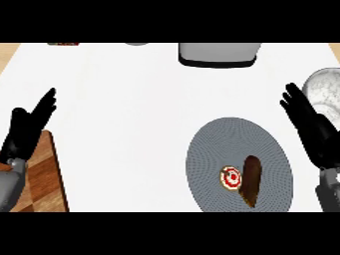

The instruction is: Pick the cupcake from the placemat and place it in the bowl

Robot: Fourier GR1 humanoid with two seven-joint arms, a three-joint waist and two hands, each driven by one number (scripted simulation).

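At the view's left, the left hand (pixel 27 127) rises from the lower edge with its fingers straight and together, pointing up and slightly right, holding nothing. Beneath its forearm lies a wooden cutting board (pixel 44 179), set at the white counter's (pixel 128 99) lower left corner. At the counter's far edge, near the middle, stands a grey container with a dark base (pixel 219 54), only partly in view. Right of centre lies the round grey placemat (pixel 209 149), woven in fine rings. On its lower part lies the small round cupcake, its red-and-white patterned top facing up, with a separate long brown item just right of it. The right hand (pixel 316 129) stands just right of the placemat, fingers straight and relaxed, pointing up and left, clasping nothing and clear of the cupcake. Behind this hand, at the right edge, sits the speckled grey-white bowl (pixel 334 89), partly hidden by the fingers
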